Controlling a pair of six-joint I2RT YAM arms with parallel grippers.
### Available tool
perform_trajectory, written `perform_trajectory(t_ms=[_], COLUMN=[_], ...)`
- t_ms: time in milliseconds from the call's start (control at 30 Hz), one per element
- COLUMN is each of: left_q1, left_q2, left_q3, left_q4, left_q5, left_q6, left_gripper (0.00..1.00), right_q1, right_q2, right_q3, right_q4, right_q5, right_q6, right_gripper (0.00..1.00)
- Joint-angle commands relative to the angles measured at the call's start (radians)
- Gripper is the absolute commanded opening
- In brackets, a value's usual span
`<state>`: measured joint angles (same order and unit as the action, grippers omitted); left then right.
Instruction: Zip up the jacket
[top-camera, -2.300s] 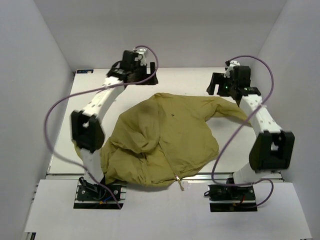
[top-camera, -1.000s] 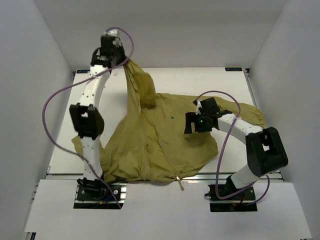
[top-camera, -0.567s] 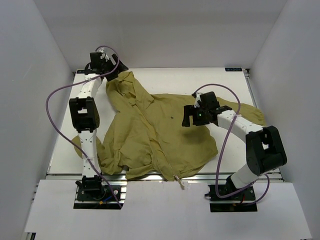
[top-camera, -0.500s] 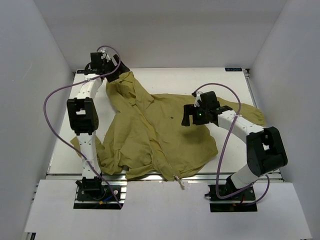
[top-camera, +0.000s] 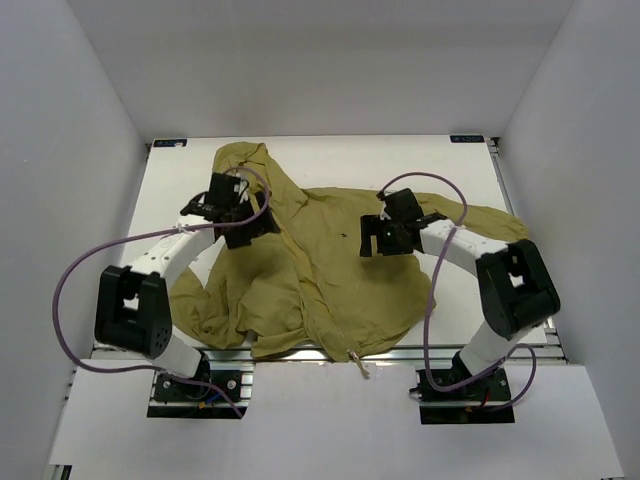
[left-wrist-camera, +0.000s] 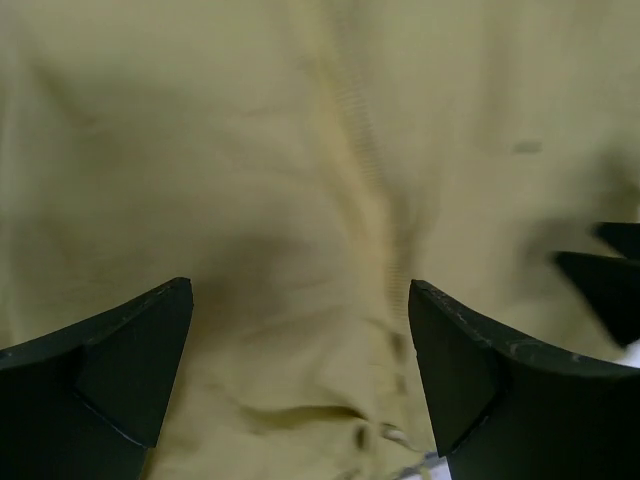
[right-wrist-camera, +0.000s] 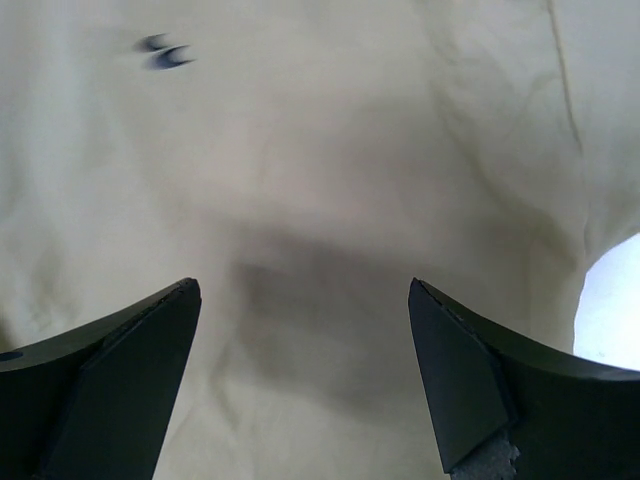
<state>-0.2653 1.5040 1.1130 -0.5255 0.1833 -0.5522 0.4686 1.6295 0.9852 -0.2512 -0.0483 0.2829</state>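
The olive-yellow jacket (top-camera: 320, 270) lies wrinkled across the table, hood (top-camera: 243, 160) at the far left, one sleeve (top-camera: 490, 220) stretched right. Its zipper line (top-camera: 315, 305) runs down to a pull (top-camera: 358, 362) at the near hem. A small dark spot (top-camera: 346, 236) marks the front. My left gripper (top-camera: 243, 228) is open and empty over the left chest; its wrist view shows the zipper seam (left-wrist-camera: 375, 215) between the jaws. My right gripper (top-camera: 385, 240) is open and empty over the right chest, the dark spot (right-wrist-camera: 165, 55) ahead of it.
White walls close in the table on the left, far and right sides. Bare white table (top-camera: 400, 160) shows beyond the jacket and at the far left (top-camera: 170, 190). Purple cables loop from both arms. White table shows past the jacket's edge in the right wrist view (right-wrist-camera: 615, 310).
My left gripper lifted the hood side up and to the far left, let it go and came back toward the middle. My right gripper moved from the far right onto the jacket's chest.
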Motion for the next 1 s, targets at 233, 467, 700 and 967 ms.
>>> perform_trajectory(t_ms=[233,467,700,967], left_q1=[0.031,0.035,0.058,0.066], left_q2=[0.4,0.844,1.208,1.04], left_q3=[0.118,0.64,1.29,1.225], left_q4=[0.154,0.019,0.051,0.164], left_q5=[-0.039,-0.073,0.03,0.122], left_q6=[0.017,0.124,0.138,0.11], left_gripper=[0.98,0.98,0.98,0.98], right_q1=[-0.007,-0.05,-0.169,-0.159], right_q2=[0.239,0.404,0.596,0.526], right_q3=[0.208,0.407,0.668,0.784], right_q4=[-0.057,-0.123,-0.148,-0.141], right_q5=[0.206,0.235,0.166,-0.001], right_q6=[0.061,0.085,0.053,-0.132], right_gripper=[0.89,0.89,0.89,0.89])
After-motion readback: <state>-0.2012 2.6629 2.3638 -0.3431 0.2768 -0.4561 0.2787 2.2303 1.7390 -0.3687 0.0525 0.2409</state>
